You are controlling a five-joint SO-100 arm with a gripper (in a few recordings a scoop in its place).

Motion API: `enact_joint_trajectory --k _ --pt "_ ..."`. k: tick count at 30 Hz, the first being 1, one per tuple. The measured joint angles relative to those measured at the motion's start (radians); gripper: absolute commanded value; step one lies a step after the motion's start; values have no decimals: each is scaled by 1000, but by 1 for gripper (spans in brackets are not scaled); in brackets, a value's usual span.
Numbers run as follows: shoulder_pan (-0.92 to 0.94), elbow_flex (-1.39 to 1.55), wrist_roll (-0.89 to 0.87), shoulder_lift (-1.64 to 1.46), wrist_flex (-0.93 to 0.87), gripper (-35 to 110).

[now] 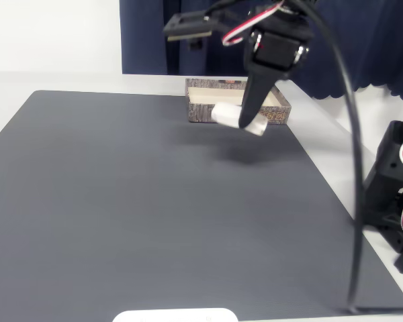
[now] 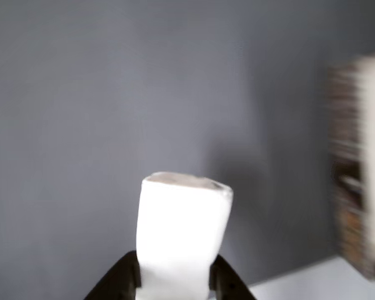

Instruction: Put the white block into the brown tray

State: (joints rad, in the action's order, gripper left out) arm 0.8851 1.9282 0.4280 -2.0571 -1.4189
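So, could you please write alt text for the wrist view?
The fingers grip a white block that is held above a dark grey mat. The blurred brown tray stands at the right edge.

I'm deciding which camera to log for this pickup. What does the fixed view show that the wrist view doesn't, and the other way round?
Only the fixed view shows the black arm above the mat, the tray's pale cream inside, and a white rounded shape at the near edge.

Only the wrist view shows the block's end face close up, pinched between black fingers.

Both show the small flat white block held in the claw above the dark grey mat, with the shallow brown cardboard tray nearby.
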Motion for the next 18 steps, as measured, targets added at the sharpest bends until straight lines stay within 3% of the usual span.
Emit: enact_joint_trajectory --k 8,18 --pt "270 -295 109 230 0 8" --pt "408 -719 221 649 0 9"
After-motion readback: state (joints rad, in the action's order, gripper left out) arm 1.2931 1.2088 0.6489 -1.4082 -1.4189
